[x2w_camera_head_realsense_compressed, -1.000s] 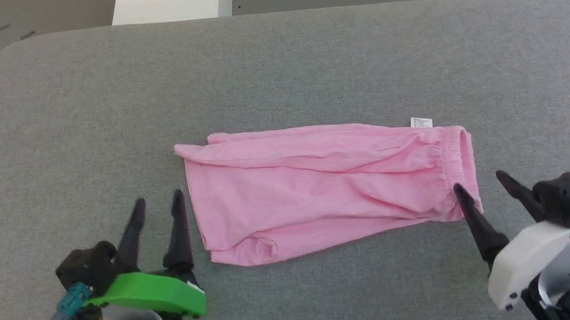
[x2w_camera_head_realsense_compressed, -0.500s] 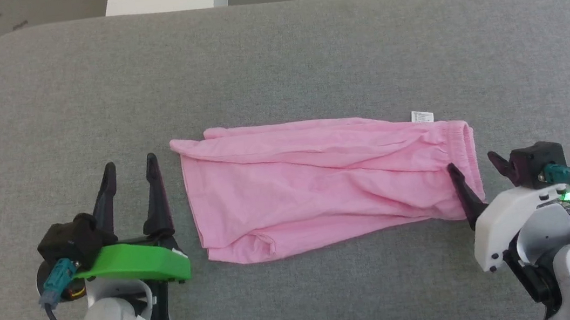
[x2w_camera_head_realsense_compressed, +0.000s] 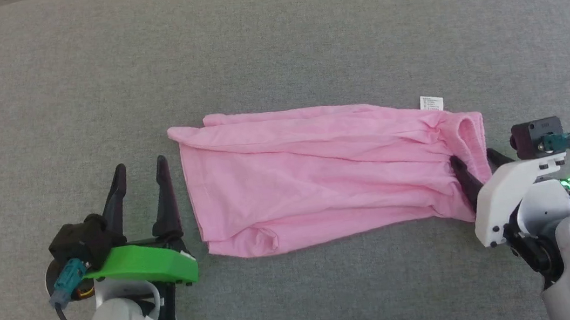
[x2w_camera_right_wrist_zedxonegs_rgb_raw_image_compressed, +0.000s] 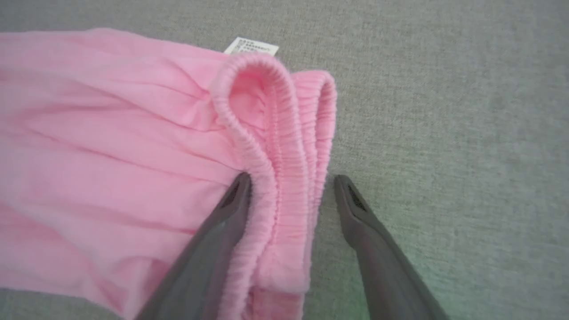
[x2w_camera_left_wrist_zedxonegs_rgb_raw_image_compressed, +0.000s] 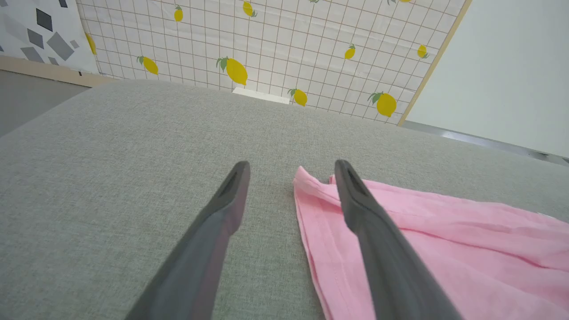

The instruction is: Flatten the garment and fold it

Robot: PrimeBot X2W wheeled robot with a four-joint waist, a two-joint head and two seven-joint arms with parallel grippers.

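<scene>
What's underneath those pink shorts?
The grey fabric-covered surface shows all around the shorts, which lie on it. The part directly under them is covered by the cloth, so I cannot see whether anything else is there.

Pink shorts [x2w_camera_head_realsense_compressed: 320, 177] on grey surface [x2w_camera_head_realsense_compressed: 271, 47], left hand [x2w_camera_head_realsense_compressed: 140, 163] beside hem [x2w_camera_head_realsense_compressed: 190, 193], right hand [x2w_camera_head_realsense_compressed: 471, 155] straddling waistband [x2w_camera_head_realsense_compressed: 472, 126]

Grey fabric-covered surface [x2w_camera_head_realsense_compressed: 271, 47], rounded corner, wrinkled pink shorts [x2w_camera_head_realsense_compressed: 319, 172] lying flat at its middle

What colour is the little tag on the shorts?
White, with tiny grey print. The tag shows best in the right wrist view.
</scene>
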